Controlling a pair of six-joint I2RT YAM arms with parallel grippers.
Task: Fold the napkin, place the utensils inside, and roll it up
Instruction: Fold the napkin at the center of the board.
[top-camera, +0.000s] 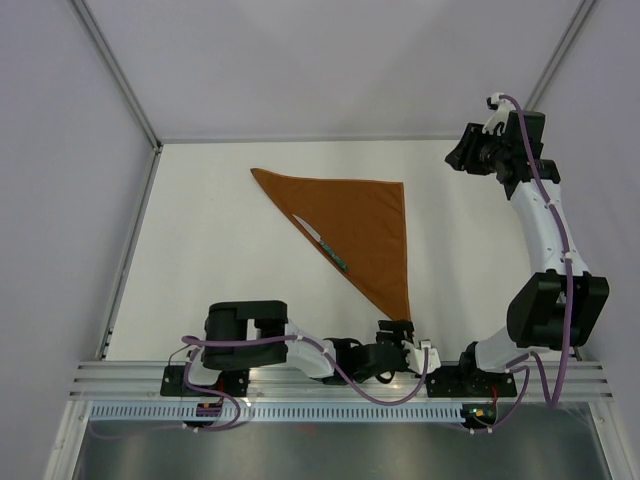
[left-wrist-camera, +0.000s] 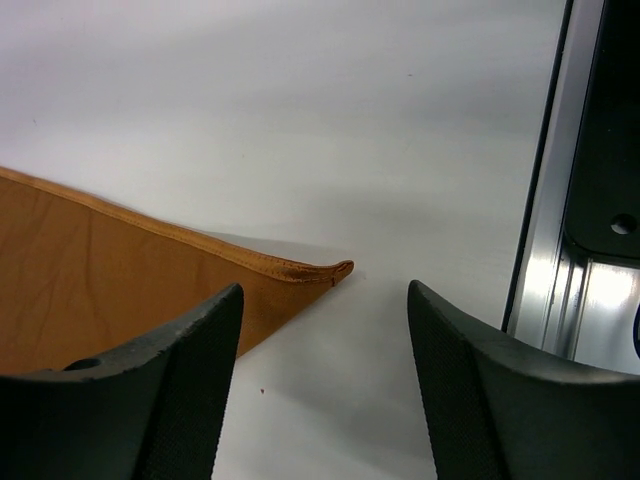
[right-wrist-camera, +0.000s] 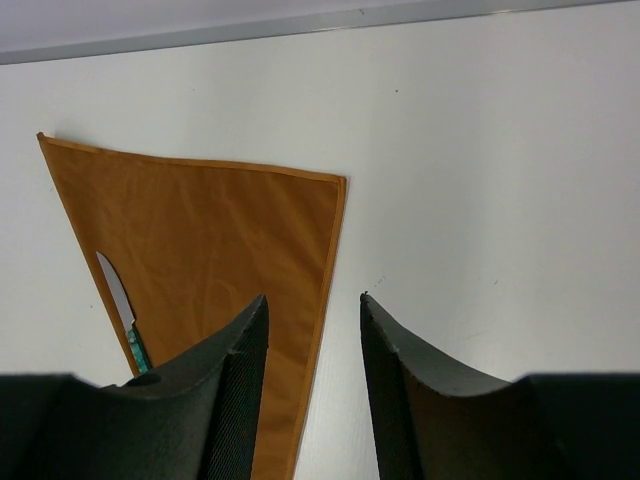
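Note:
The rust-orange napkin (top-camera: 355, 225) lies folded into a triangle on the white table, its long edge running from far left to a near point. A knife with a silver blade and teal handle (top-camera: 320, 242) lies on the napkin beside that long folded edge; it also shows in the right wrist view (right-wrist-camera: 127, 318). My left gripper (top-camera: 400, 335) is open and empty, low at the napkin's near corner (left-wrist-camera: 335, 270). My right gripper (top-camera: 458, 155) is open and empty, raised high to the right of the napkin (right-wrist-camera: 210, 250), above its right edge.
A metal rail (left-wrist-camera: 560, 230) runs along the table's near edge. White enclosure walls (top-camera: 330, 70) bound the table at the back and sides. Bare table (top-camera: 210, 220) lies left of the napkin.

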